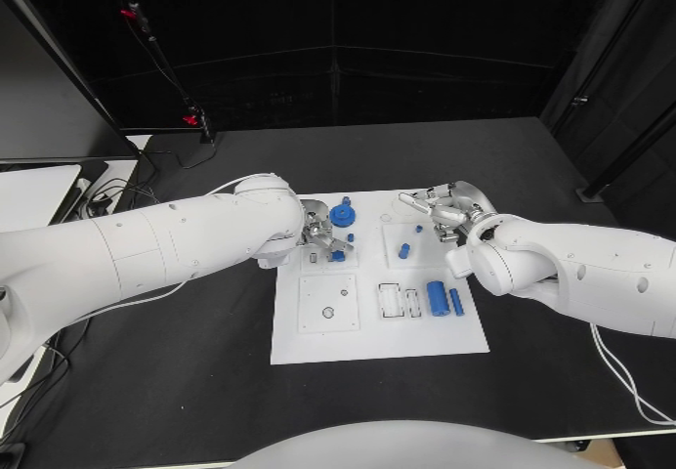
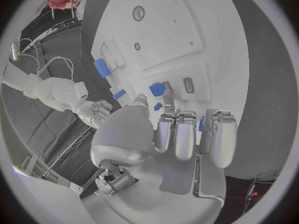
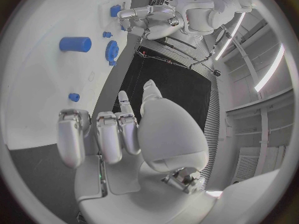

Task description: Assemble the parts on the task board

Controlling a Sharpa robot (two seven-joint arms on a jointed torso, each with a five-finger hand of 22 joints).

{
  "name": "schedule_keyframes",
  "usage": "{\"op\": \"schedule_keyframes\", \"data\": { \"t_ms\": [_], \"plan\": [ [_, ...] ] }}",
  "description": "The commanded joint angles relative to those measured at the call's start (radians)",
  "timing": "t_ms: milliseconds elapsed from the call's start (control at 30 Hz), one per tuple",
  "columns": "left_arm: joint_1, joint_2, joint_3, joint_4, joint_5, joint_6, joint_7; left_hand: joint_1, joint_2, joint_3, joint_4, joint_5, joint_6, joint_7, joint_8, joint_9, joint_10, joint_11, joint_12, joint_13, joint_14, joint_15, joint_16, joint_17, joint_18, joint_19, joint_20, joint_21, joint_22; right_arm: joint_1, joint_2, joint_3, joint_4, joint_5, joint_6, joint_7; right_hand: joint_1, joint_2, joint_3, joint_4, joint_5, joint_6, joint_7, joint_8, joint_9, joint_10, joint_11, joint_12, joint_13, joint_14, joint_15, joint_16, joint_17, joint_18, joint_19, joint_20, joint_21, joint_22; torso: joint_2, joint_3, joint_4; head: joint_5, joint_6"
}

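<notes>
Both hands, left [image 1: 318, 235] and right [image 1: 445, 214], seemingly empty, fingers apart over smooth white task board [image 1: 369, 342].

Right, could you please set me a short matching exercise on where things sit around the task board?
Things:
1. blue gear
2. large blue cylinder
3. right hand

Places:
a. over the far right corner of the task board
b. beside the left hand, near the board's far edge
c. lying next to a slim blue piece on the board's right side

Pairs: 1-b; 2-c; 3-a
</notes>
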Motion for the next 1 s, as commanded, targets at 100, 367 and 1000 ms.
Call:
{"op": "schedule_keyframes", "data": {
  "t_ms": [100, 367, 1000],
  "plan": [
    [0.001, 0.002, 0.001, 0.003, 0.002, 0.013, 0.022, -0.004, -0.001, -0.01, 0.0, 0.004, 0.005, -0.001, -0.002, 0.002, 0.106, -0.006, 0.004, 0.263, 0.105, -0.003, 0.001, 0.263, -0.006, 0.104, -0.003, 0.003, 0.263, 0.001, 0.001, 0.0, 0.001, -0.001, -0.003, 0.003, 0.0, 0.012, -0.007, 0.0, 0.005, 0.006, 0.001, 0.006, -0.001, 0.106, 0.006, 0.003, 0.263, 0.104, 0.007, 0.002, 0.263, 0.016, 0.044, 0.006, -0.004, 0.226, 0.0, 0.0005, -0.0003, 0.0, 0.0],
    [0.001, 0.004, 0.001, 0.003, 0.007, 0.028, 0.017, -0.009, 0.002, -0.015, 0.0, 0.004, 0.004, -0.001, -0.004, 0.001, 0.106, -0.006, 0.004, 0.263, 0.105, -0.003, 0.001, 0.263, -0.006, 0.104, -0.003, 0.003, 0.263, 0.001, 0.001, 0.0, 0.0, -0.001, -0.004, 0.003, 0.0, 0.012, -0.007, 0.0, 0.005, 0.006, 0.001, 0.006, -0.001, 0.106, 0.006, 0.003, 0.263, 0.104, 0.007, 0.002, 0.263, 0.016, 0.044, 0.006, -0.004, 0.226, 0.0, 0.0008, 0.0008, -0.002, -0.001],
    [0.0, -0.001, 0.001, 0.007, 0.027, 0.028, 0.001, -0.014, 0.01, -0.03, -0.001, 0.004, -0.008, 0.003, -0.026, -0.009, 0.106, -0.003, 0.004, 0.263, 0.105, -0.003, 0.001, 0.263, -0.006, 0.104, -0.004, 0.003, 0.263, 0.001, 0.002, 0.0, 0.0, -0.001, -0.004, 0.005, 0.0, 0.012, -0.007, 0.0, 0.005, 0.006, 0.001, 0.006, -0.001, 0.106, 0.006, 0.003, 0.263, 0.104, 0.007, 0.002, 0.263, 0.016, 0.044, 0.006, -0.004, 0.226, 0.0, 0.0006, 0.0005, -0.003, -0.002]
  ]
}}
